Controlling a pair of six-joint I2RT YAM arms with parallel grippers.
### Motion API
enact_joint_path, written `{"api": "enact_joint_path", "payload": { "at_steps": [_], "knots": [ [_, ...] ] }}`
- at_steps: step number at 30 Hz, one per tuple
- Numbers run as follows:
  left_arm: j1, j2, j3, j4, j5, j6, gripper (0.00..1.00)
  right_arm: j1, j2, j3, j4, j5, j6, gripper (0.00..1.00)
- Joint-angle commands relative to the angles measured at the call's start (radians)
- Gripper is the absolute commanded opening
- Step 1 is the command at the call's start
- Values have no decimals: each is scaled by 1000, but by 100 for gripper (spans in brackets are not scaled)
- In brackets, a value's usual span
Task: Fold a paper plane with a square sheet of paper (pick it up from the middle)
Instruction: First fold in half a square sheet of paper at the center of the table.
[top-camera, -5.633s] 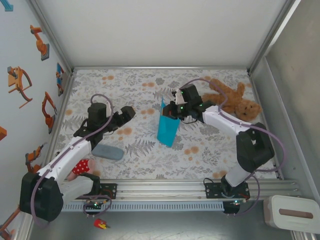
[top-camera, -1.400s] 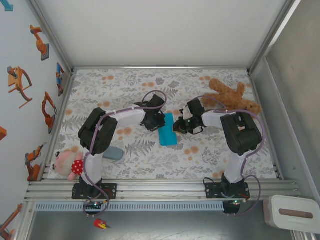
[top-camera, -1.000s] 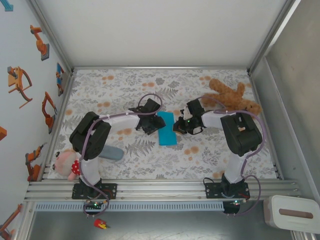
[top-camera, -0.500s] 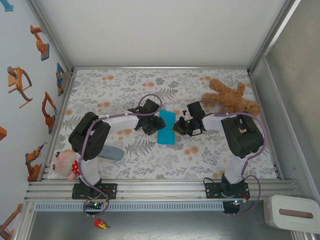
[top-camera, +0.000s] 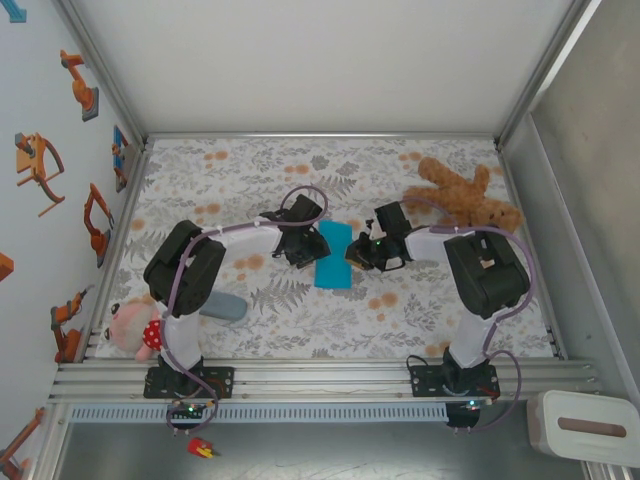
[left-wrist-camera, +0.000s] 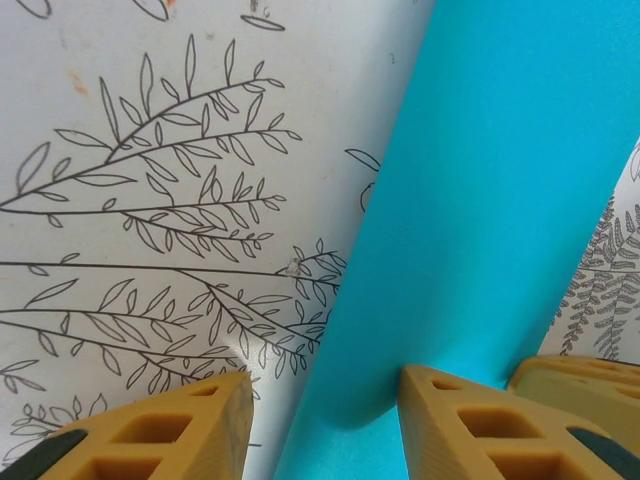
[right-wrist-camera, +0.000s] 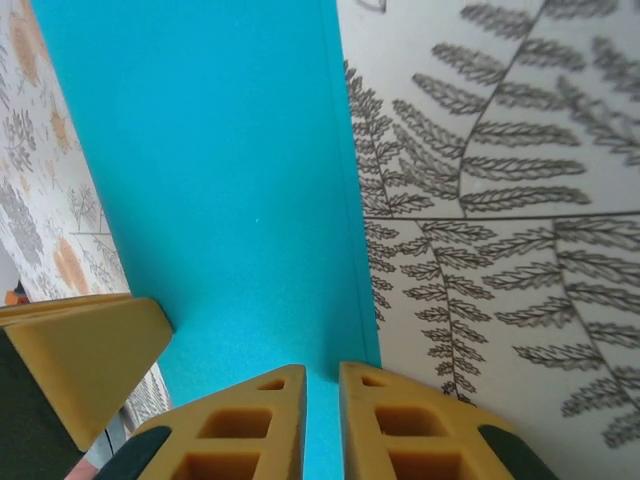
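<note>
A grey-blue case (top-camera: 222, 307) lay near the table's (top-camera: 250, 175) front left edge, and whether it held anything could not be told; a white box (top-camera: 585, 425) sat off the table at the front right corner, its contents equally hidden.

The sheet of paper (top-camera: 333, 255), turquoise and folded to a narrow oblong, lay flat on the fern-printed cloth near the middle of the table, between the two grippers. The left gripper (left-wrist-camera: 325, 420) stood with its fingers well apart, astride the paper's rounded left edge; one finger (left-wrist-camera: 150, 430) was over the bare cloth and the other sat on the blue surface; nothing was clamped. The right gripper (right-wrist-camera: 320, 420) was at the opposite long edge, its fingers only a narrow slit apart, with the paper's right edge running in beneath the right-hand finger; whether the tips touched the sheet could not be told. In the top view the two grippers faced each other across the paper, each just beside it.

By count there was one sheet of paper, two grippers, one case, one white box, one brown teddy bear (top-camera: 465, 195) at the far right, and one pink doll (top-camera: 130, 328) in a red spotted dress at the front left.
</note>
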Motion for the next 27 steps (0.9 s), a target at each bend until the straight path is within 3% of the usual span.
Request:
{"api": "enact_joint_path", "payload": {
  "at_steps": [1, 27],
  "knots": [
    [-1, 70, 5, -71, -31, -5, 43, -14, -72, 12, -16, 29, -18, 18],
    [-17, 186, 100, -183, -21, 64, 43, -67, -118, -17, -13, 85, -41, 19]
  ]
}}
